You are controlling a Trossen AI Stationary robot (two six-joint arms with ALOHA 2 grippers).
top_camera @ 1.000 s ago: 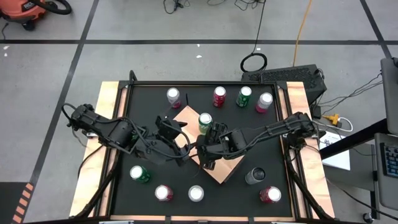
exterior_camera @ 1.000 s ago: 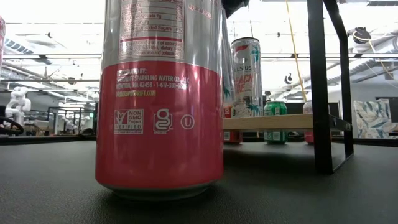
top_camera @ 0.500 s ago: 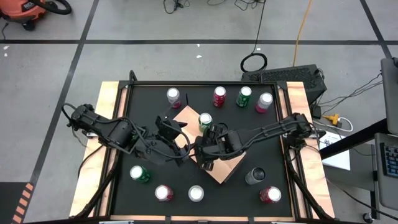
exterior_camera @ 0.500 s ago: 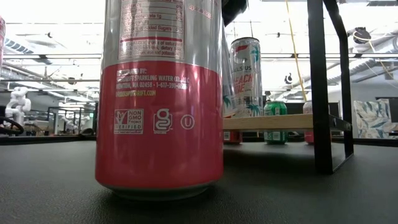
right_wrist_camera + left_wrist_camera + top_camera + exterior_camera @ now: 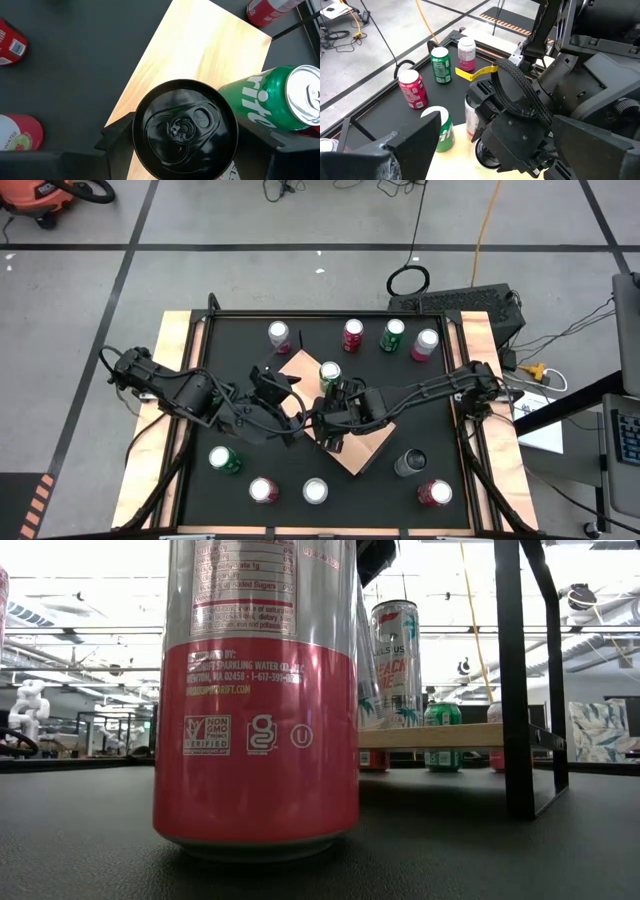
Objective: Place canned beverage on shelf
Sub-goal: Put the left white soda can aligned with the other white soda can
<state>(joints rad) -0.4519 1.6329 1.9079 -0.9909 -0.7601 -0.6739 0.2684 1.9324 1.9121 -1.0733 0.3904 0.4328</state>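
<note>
The shelf (image 5: 352, 442) is a light-tan board set diamond-wise at mid-table. It also shows in the right wrist view (image 5: 200, 50). A green can (image 5: 329, 373) stands on its far corner and shows again in the right wrist view (image 5: 272, 100). My right gripper (image 5: 332, 423) is over the board's left part, shut on a black-topped can (image 5: 185, 132). In the low view only a sliver of that can (image 5: 366, 690) shows behind a big pink and silver can (image 5: 260, 690). My left gripper (image 5: 283, 406) is open and empty beside the board's left edge, facing the right gripper (image 5: 520, 130). My right gripper pinches the black-topped can by its upper side wall, just under the rim (image 5: 139, 131), between its two fingers (image 5: 117, 136). The fingers come from above, pointing down. The can is upright over the board. I cannot tell whether its base touches the board.
Several cans stand on the black table: a far row (image 5: 353, 333) and a near row (image 5: 315, 491), with a dark can (image 5: 410, 463) by the board's right corner. Black corner rods (image 5: 515, 680) rise from the shelf. Pale wooden rails (image 5: 170, 410) edge the table.
My right gripper has gone a little toward the table's left edge and down with the black-topped can, which stays upright over the board.
</note>
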